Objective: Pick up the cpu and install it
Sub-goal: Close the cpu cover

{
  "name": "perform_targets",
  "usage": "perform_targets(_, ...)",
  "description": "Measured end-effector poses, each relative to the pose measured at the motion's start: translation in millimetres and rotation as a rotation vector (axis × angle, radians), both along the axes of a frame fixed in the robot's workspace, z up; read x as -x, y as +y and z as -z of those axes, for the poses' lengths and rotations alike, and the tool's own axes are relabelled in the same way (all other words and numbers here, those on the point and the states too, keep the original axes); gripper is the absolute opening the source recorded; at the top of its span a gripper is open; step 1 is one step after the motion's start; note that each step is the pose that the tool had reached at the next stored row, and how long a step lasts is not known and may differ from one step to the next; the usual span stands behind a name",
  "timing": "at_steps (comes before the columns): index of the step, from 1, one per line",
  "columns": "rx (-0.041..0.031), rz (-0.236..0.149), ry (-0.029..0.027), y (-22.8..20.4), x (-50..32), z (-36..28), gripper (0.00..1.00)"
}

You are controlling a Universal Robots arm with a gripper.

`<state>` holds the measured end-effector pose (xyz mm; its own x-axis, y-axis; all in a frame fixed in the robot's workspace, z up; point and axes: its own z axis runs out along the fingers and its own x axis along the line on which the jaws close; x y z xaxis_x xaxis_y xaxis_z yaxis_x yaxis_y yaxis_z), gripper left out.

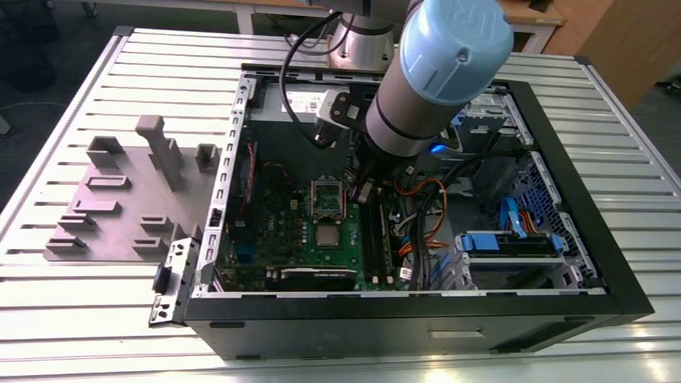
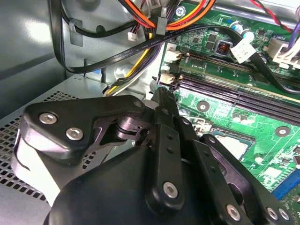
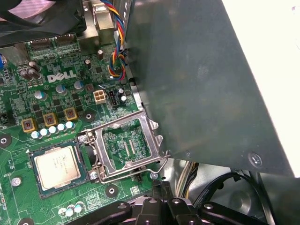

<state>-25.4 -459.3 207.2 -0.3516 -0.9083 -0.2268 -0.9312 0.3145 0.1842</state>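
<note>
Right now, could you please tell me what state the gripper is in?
Gripper: appears closed, with nothing visibly held; the cpu lies apart from it on the motherboard.

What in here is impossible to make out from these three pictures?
- Exterior view: the arm hides part of the motherboard.
- Second wrist view: the gripper covers most of the cpu.
- First wrist view: the gripper hides part of the motherboard.
</note>
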Motion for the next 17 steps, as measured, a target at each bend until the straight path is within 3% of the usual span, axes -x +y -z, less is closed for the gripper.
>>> perform_targets(11, -0.0005, 0.014, 0.0000, 2.3, 1.6, 4.6, 0.11)
perform_targets(17, -0.0062, 0.013, 0.0001, 2.4, 1.8, 6.4, 0.11)
